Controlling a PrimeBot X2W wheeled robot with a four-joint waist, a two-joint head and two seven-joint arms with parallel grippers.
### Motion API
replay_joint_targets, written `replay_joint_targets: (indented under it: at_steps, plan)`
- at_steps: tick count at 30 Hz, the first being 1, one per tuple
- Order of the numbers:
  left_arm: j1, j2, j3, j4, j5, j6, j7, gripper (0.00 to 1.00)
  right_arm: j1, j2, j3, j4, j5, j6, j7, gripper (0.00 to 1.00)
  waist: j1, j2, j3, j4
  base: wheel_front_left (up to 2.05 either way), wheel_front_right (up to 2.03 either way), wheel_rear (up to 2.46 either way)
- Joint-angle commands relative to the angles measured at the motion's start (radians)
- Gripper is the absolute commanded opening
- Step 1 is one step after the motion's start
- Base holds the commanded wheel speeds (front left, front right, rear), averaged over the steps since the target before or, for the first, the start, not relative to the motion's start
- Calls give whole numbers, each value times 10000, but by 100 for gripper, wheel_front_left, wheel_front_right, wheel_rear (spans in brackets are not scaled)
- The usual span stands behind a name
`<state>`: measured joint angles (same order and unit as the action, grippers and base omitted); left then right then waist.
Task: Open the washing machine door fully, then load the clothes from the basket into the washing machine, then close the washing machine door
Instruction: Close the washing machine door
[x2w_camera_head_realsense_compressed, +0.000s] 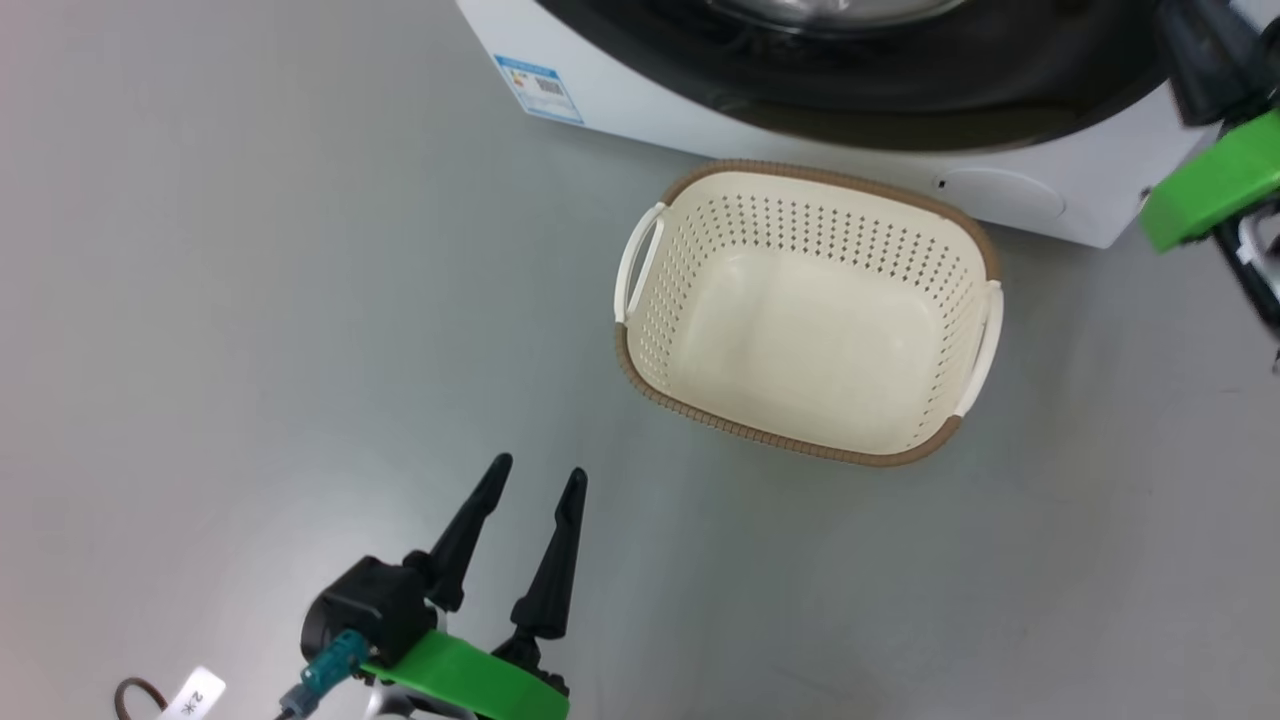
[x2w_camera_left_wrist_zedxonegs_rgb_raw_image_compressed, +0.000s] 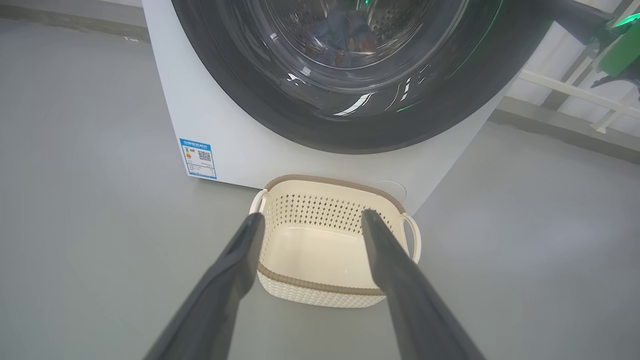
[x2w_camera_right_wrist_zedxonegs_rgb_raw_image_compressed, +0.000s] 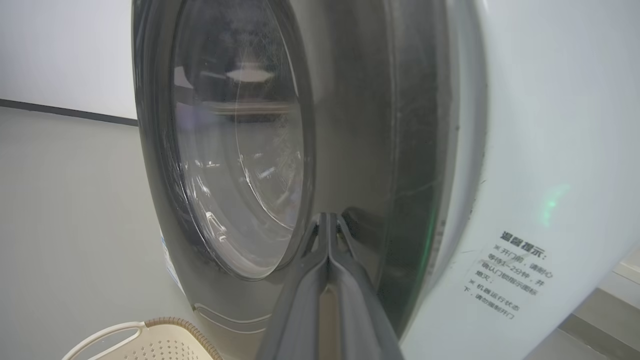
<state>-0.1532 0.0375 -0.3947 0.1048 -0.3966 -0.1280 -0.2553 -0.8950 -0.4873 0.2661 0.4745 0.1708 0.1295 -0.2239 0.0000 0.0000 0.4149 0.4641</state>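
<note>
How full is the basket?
Empty. The basket shows a bare cream floor in the head and left wrist views, nothing inside.

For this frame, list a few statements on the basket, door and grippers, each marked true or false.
The basket is empty. True.
The left gripper is shut on a garment. False: its fingers stand apart, holding nothing.
The right gripper is shut, its tips at the washing machine door's black rim. True.
The basket sits on a shelf. False: it stands on the floor before the washing machine.
Blue cloth shows through the door. True.
</note>
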Motion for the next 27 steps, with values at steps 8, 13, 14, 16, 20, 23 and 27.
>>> replay_joint_targets:
  at_steps: [8,13,14,16,20,23,27]
  plan:
    - [-545,128,580,-358,-136,43,-65,100,-1280,-209,-205,309,-320,12,231,0,0,0,610,290,0,0,0]
    - [-616,128,651,-458,-228,105,-65,100,-1705,-230,-447,585,-490,12,225,0,0,0,755,325,0,0,0]
    - [-622,128,652,-477,-244,115,-65,100,-1762,-209,-493,640,-499,12,238,0,0,0,779,329,0,0,0]
    - [-622,128,641,-514,-265,145,-65,100,-1878,-185,-585,744,-528,12,263,0,0,0,831,322,0,0,0]
    - [-622,128,578,-542,-283,190,-65,100,-2016,-170,-615,877,-603,12,213,0,0,0,870,305,0,0,0]
    - [-634,128,569,-504,-283,213,-65,100,-1978,-114,-614,956,-632,12,124,0,0,0,807,268,0,0,0]
    - [-649,128,605,-408,-192,210,-65,100,-1718,16,-468,1048,-620,12,-1,0,0,0,597,161,0,0,0]
